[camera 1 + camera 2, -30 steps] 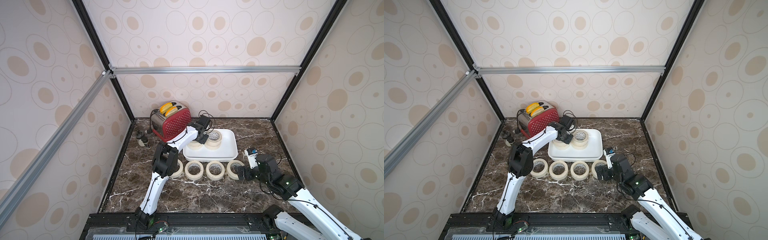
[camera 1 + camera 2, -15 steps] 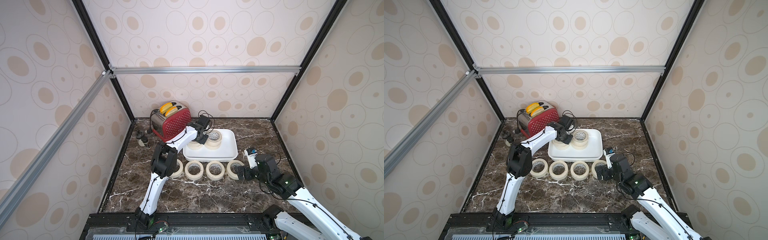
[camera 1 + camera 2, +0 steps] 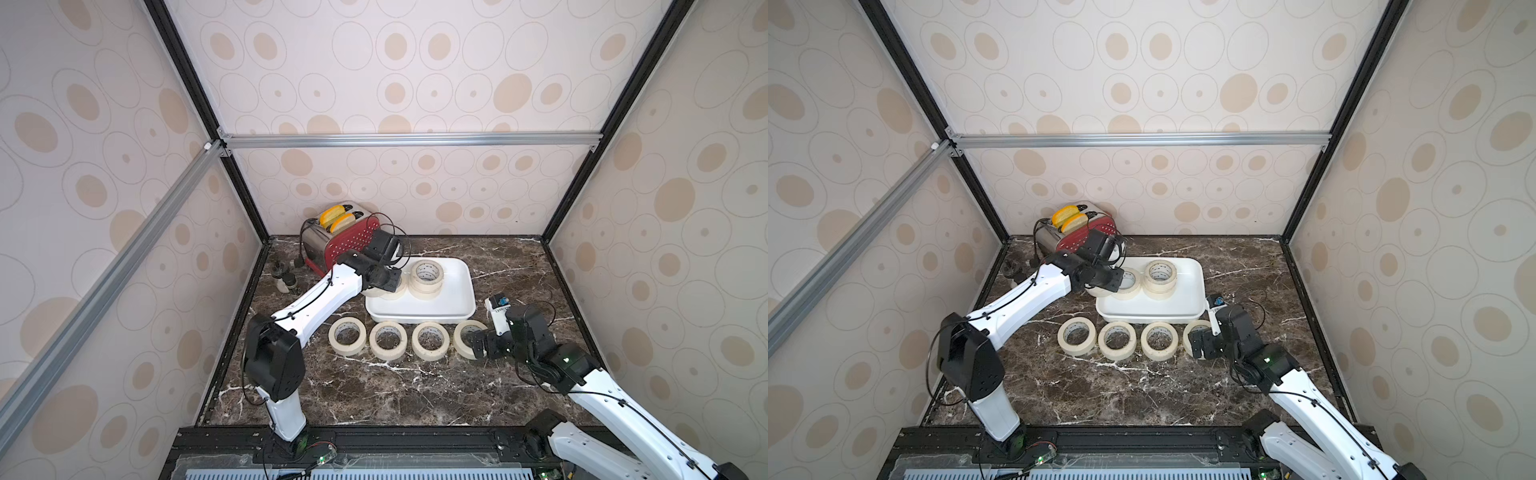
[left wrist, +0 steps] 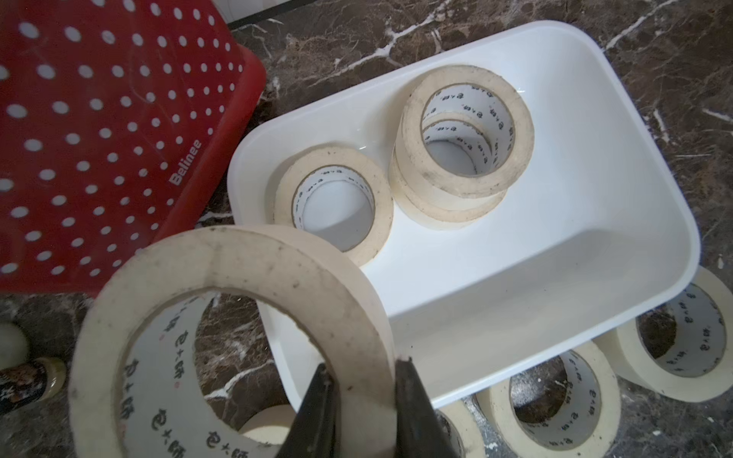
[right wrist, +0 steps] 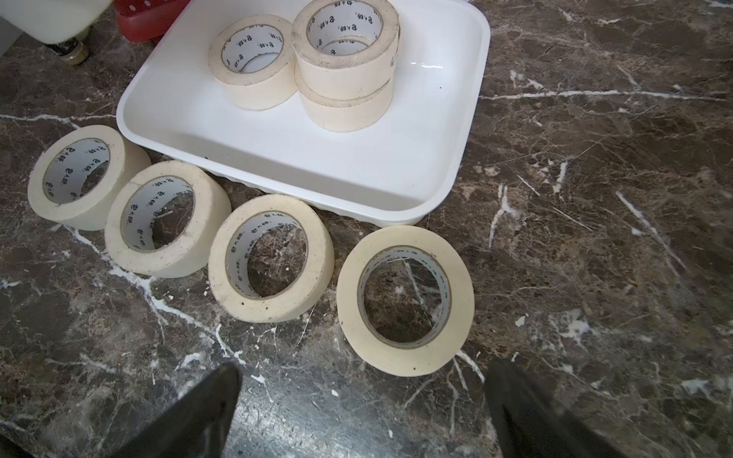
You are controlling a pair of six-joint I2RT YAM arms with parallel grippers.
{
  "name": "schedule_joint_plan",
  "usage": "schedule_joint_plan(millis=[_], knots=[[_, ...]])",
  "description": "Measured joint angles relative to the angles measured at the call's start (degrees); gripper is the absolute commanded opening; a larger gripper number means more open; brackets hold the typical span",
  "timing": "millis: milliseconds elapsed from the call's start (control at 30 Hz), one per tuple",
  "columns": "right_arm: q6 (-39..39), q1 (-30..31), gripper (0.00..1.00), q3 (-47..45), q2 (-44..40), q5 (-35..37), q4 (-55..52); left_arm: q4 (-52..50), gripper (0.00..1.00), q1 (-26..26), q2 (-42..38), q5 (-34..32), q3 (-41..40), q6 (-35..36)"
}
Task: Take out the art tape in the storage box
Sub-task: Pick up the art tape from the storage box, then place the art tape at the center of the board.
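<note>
We found the left pincer (image 4: 361, 368) clamped on one wall of a raised art tape roll (image 4: 222, 269) at the left rim of the storage box (image 4: 595, 277), three rolls (image 4: 444, 198) inside, the right pincer (image 5: 365, 368) apart; we judged that thin hold could let it swing into the toaster (image 4: 99, 138).

Glossy plastic storage box (image 4: 618, 222); matt paper art tape (image 5: 404, 301).

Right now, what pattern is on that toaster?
The toaster is red with white polka dots, clearest in the left wrist view.
</note>
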Motion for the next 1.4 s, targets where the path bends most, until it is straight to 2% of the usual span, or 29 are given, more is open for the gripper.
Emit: schedule_joint_plan(millis=[400,633,833,967,1400], knots=[[-1.1,-0.1,1.00,0.2,2.1,-0.2,3.4,-1.1,0.06,-2.5,-21.8,-0.8,-21.3,-5.3],[-1.6,-0.2,1.00,0.2,3.1,-0.2,4.7,-4.5,0.04,-5.6,-31.1,2.5,-30.3,-10.5],[-1.7,-0.3,1.00,0.2,4.1,-0.2,5.1,-7.2,0.04,-6.9,-35.3,6.2,-37.6,-15.6],[-1.7,-0.3,1.00,0.2,4.1,-0.2,5.2,-10.3,0.03,-6.9,-37.9,7.3,-39.7,-17.1],[-1.7,-0.3,1.00,0.2,4.5,-0.2,5.6,-11.5,0.02,-7.5,-36.5,8.9,-43.8,-18.9]])
